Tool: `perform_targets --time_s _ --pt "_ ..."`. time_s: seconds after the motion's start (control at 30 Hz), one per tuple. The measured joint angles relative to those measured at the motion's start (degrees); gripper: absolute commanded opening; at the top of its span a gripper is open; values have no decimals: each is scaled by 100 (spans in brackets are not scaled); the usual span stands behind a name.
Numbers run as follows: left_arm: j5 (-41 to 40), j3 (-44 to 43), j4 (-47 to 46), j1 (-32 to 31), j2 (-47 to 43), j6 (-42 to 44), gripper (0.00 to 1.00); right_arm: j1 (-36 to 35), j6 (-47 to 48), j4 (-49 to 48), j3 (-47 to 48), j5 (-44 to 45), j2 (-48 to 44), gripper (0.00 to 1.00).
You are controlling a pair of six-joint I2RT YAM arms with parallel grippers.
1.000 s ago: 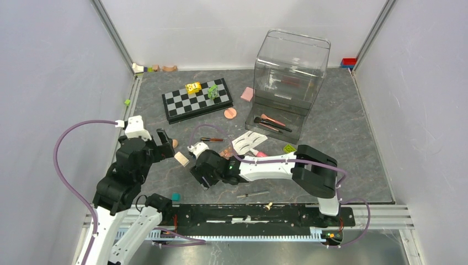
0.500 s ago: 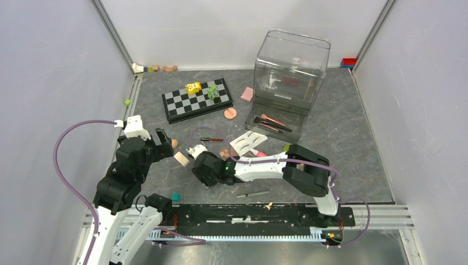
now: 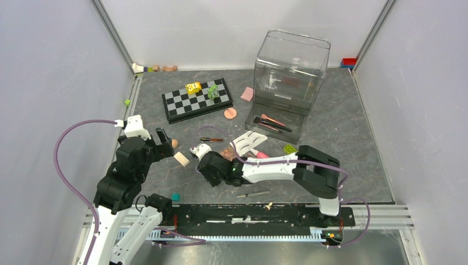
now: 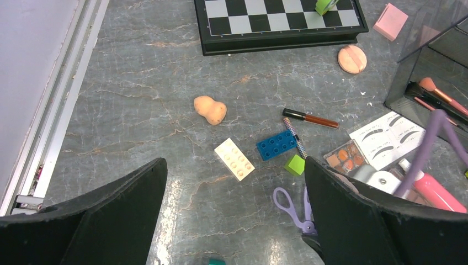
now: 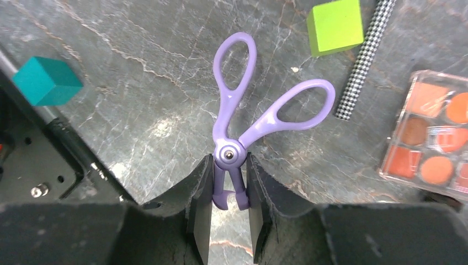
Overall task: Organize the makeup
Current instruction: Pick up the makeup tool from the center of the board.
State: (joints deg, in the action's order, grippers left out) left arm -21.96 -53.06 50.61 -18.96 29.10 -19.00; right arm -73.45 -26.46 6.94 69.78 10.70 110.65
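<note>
A purple curler (image 5: 222, 124) lies on the grey table with its handles spread. My right gripper (image 5: 227, 154) is shut on its hinge end, both fingers pressed against it. In the top view the right gripper (image 3: 206, 168) covers the curler. To its right lie a brown-pink palette (image 5: 436, 149), a white lash card (image 4: 389, 138) and a pink tube (image 4: 436, 190). My left gripper (image 4: 234, 163) hangs open above the table, holding nothing, with a peach sponge (image 4: 210, 110) and a brown-capped tube (image 4: 310, 117) ahead of it.
A clear organizer (image 3: 290, 77) stands at the back right with brushes (image 3: 270, 122) in its open drawer. The chessboard (image 3: 197, 99) lies at the back. Cream (image 4: 234, 159), blue (image 4: 276, 144), green (image 5: 336, 25) and teal (image 5: 47, 80) blocks are scattered near the curler.
My right gripper has narrowed and closed onto the curler's hinge, and its wrist has shifted slightly to the right. The left arm has not moved.
</note>
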Motion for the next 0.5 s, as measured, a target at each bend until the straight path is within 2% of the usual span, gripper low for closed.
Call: perform_targets --time_s 0.33,0.5 --pt "0 0 -2 0 0 -2 100 74 887 -39 -356 -9 -1060 30" --pt "0 0 0 0 0 -2 100 542 1209 107 -791 15 -1558 30"
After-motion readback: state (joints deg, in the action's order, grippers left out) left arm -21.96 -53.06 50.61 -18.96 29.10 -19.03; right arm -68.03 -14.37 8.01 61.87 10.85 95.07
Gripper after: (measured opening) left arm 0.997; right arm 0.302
